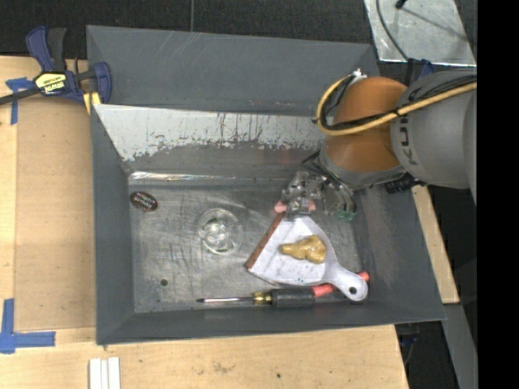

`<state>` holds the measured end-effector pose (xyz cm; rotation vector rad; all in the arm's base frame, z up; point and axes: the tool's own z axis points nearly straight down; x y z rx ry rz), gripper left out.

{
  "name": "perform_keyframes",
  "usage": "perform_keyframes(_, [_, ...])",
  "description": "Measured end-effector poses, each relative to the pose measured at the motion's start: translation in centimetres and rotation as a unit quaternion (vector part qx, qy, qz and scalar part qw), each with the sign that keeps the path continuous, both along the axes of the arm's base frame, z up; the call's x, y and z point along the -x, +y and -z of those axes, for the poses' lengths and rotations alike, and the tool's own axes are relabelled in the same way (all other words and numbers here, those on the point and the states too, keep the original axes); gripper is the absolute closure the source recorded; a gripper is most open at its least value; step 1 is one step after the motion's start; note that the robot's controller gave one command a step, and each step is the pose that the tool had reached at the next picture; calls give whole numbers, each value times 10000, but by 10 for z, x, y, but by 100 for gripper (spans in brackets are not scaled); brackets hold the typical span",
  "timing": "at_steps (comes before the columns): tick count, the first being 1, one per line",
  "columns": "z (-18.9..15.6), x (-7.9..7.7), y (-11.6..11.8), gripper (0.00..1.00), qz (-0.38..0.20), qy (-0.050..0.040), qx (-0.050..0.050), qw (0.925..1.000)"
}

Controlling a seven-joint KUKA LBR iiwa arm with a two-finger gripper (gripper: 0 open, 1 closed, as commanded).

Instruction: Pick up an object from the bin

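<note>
**A:** Where do we find the claw in the camera view?

**B:** We see the claw (pixel 302 196) right of the middle of the frame. It sits at the end of the arm (pixel 438 136), which comes in from the right edge, and just below the arm's orange cover (pixel 365 128). It hangs over the floor of the bin (pixel 113 241), close to the streaked back wall.

**A:** How far open is it, and does it have hold of anything?

**B:** We cannot tell either. From above it reads as a dark knot of metal.

**A:** Which thing lies nearest to it?

**B:** The white scoop (pixel 284 267). It lies flat at the lower right of the bin floor. Its pointed upper corner is just under the claw in the frame, and its handle points toward the lower right corner. A yellow lump (pixel 306 250) rests on the scoop, and a brown stick (pixel 261 245) lies along its left edge. We cannot tell whether the claw touches the scoop.

**A:** And what else do we see in the bin?

**B:** A screwdriver (pixel 272 297) with a black handle lies along the front wall, just below the scoop. A clear cup (pixel 217 232) stands left of the middle, well apart from the claw. A dark oval disc (pixel 143 202) lies at the far left of the floor.
</note>
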<state>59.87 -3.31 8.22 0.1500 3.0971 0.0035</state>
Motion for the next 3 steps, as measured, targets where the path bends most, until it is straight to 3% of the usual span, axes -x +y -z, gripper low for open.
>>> perform_keyframes(1, [0,0,0,100,-1,1,1,10000])
perform_keyframes(2, [-22,8,4,100,-397,115,21,9991])
perform_keyframes(3, [-52,14,9,100,-572,75,25,9983])
